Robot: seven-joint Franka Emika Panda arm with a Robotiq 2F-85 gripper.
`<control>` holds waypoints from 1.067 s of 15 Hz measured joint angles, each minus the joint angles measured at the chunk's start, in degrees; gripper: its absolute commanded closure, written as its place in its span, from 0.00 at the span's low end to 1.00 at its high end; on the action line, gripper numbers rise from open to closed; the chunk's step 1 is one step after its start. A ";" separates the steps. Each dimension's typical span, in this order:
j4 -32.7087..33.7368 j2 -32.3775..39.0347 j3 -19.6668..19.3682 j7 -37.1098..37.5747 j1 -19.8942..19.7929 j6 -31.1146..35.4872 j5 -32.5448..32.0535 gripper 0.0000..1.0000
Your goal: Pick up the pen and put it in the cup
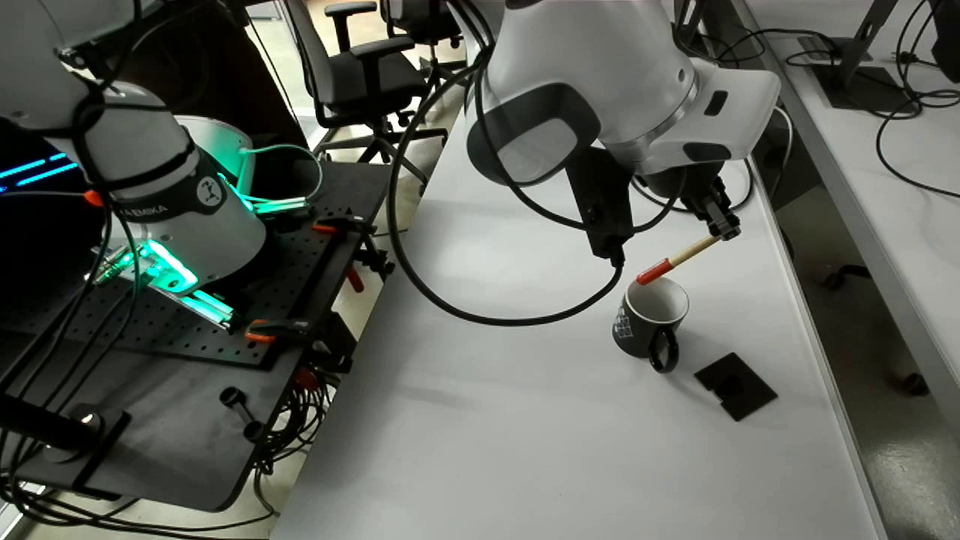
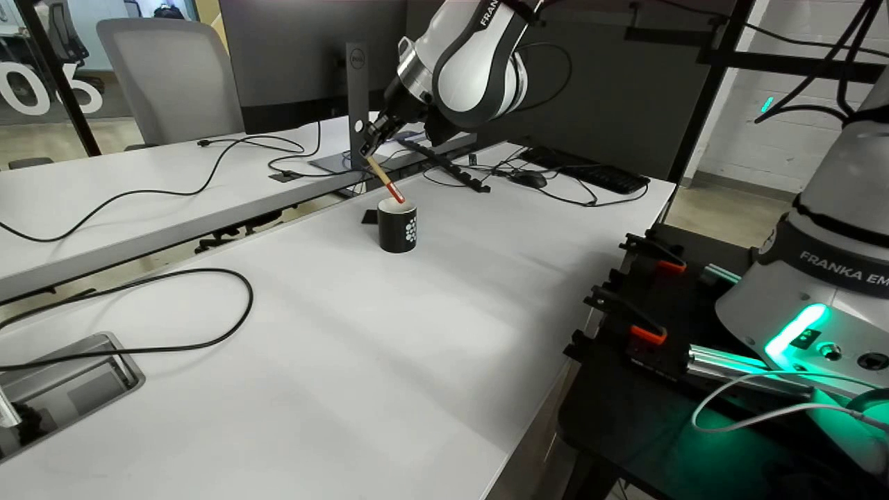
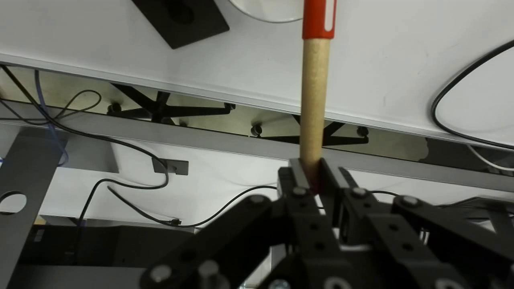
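Gripper (image 3: 313,172): pinching the pen (image 3: 314,92) by its pale end, so likely to let it swivel on contact.
Pen: tilted, with red end downward at the mouth of the cup (image 2: 397,230); inside or just above, cannot tell.
Cup: perhaps dragged or tipped by a rim snag, given that slant.
Table (image 1: 487,420): probable landing place after early release.

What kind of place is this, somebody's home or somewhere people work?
Most likely somewhere people work, perhaps an office that doubles as a robotics lab. What shows it: a large monitor, an office chair, and a robot arm extended over a white desk.
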 measured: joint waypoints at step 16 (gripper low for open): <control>-0.05 0.00 -0.23 0.00 0.00 0.00 -0.02 0.00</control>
